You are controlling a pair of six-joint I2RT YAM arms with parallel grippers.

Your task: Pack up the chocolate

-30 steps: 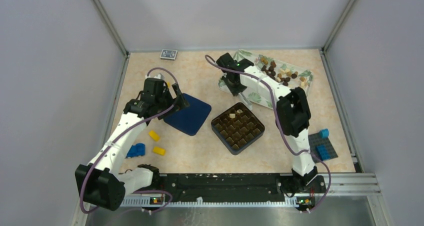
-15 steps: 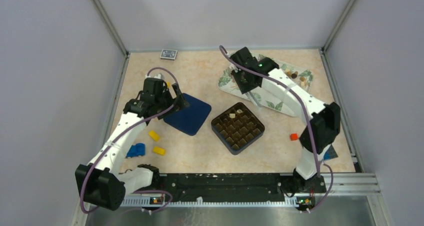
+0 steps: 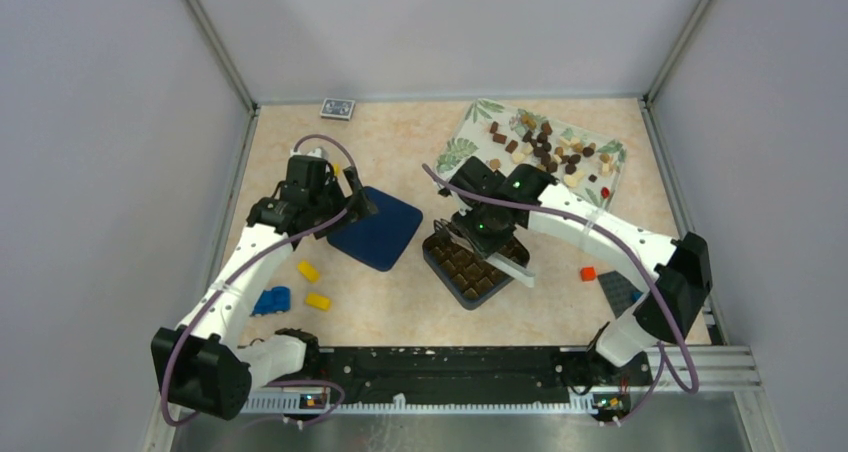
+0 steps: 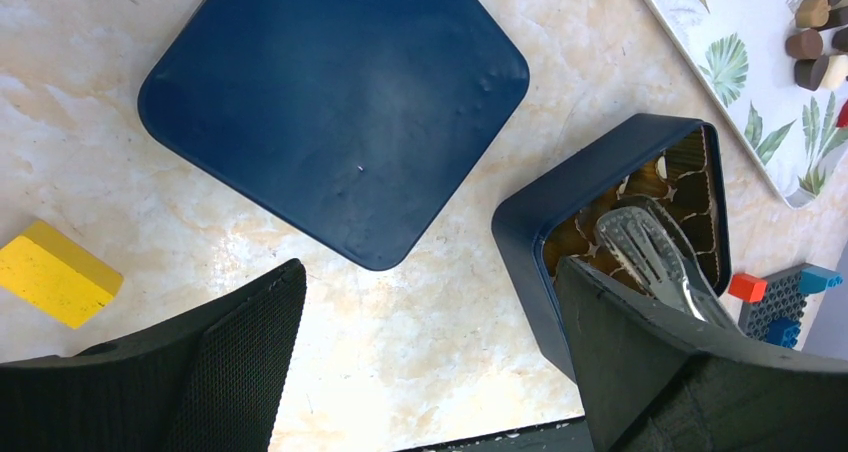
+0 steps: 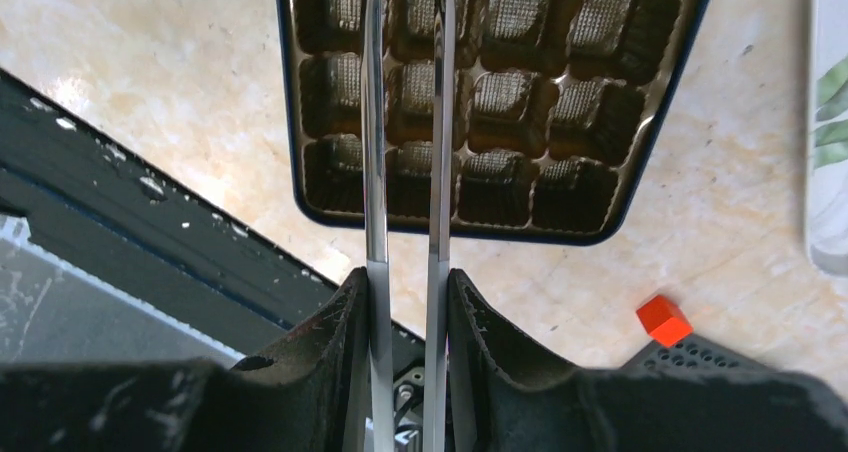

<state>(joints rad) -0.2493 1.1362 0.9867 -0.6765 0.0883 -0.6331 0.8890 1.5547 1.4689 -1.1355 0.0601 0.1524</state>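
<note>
So the right gripper [image 5: 405, 294] is clamped narrow on a pair of metal tongs [image 5: 375, 172], and they're sticking out right over the box [image 3: 447, 278]. The blades run across its brown cells, close together. The tips run off the top of the wrist view, so I can't tell if anything's pinched in them.

The chocolate [image 3: 545, 147] is piled on the leafy tray [image 3: 470, 137] just behind the box, a mix of dark, tan and cream bits.

The left gripper [image 4: 425, 272] is spread wide with nothing in it, hanging over the left edge of the blue lid [image 4: 330, 102], which lies flat just left of the box. There's a red brick [image 3: 588, 273] to the right of the box.
</note>
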